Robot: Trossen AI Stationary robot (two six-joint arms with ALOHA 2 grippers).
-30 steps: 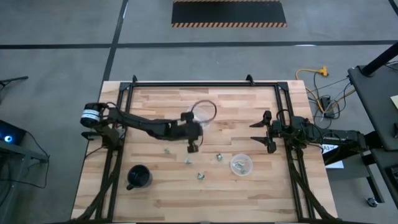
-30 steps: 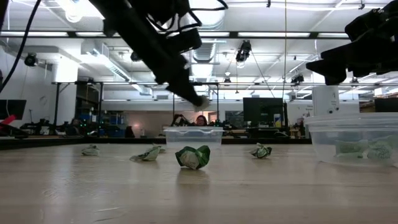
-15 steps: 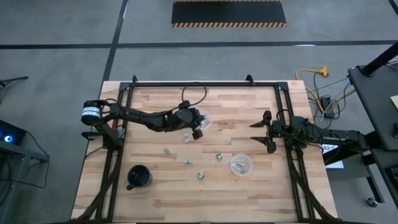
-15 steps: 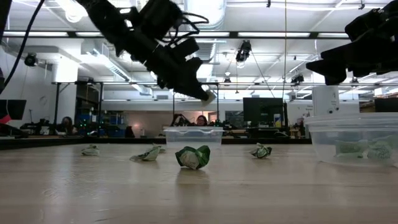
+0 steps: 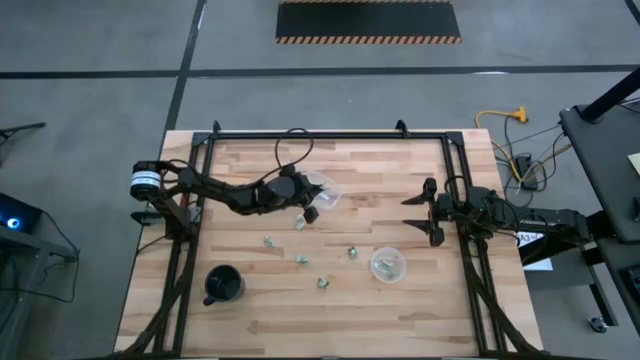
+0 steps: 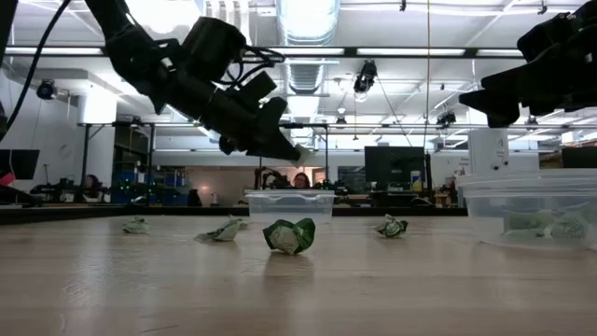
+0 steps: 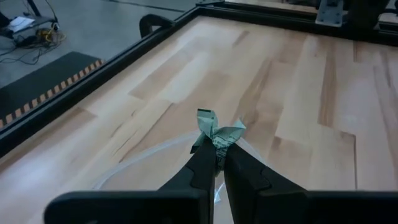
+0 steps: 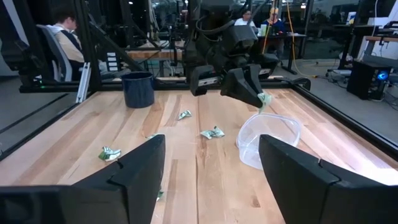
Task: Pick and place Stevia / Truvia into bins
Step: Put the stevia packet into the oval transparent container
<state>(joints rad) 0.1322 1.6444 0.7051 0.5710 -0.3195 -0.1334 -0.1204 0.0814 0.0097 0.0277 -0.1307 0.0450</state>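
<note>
One crumpled Stevia packet [image 7: 216, 132] is pinched in the closed left hand [image 7: 214, 163] above the clear cup [image 8: 267, 139]. Light, soft paper is judged easily crushed; an edge grip suffices. The right hand [image 8: 211, 171] is held part open, empty, well apart from the cup.

Your wooden tabletop [image 5: 400, 170]
On it: loose crumpled packets [image 5: 300, 260], two clear cups [image 5: 388, 265], a black mug [image 5: 222, 285].

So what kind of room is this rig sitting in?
Most likely an open lab or workshop: a bare concrete floor with a hazard-striped mat, exposed ceiling ducts, and people at desks behind the wooden table.
</note>
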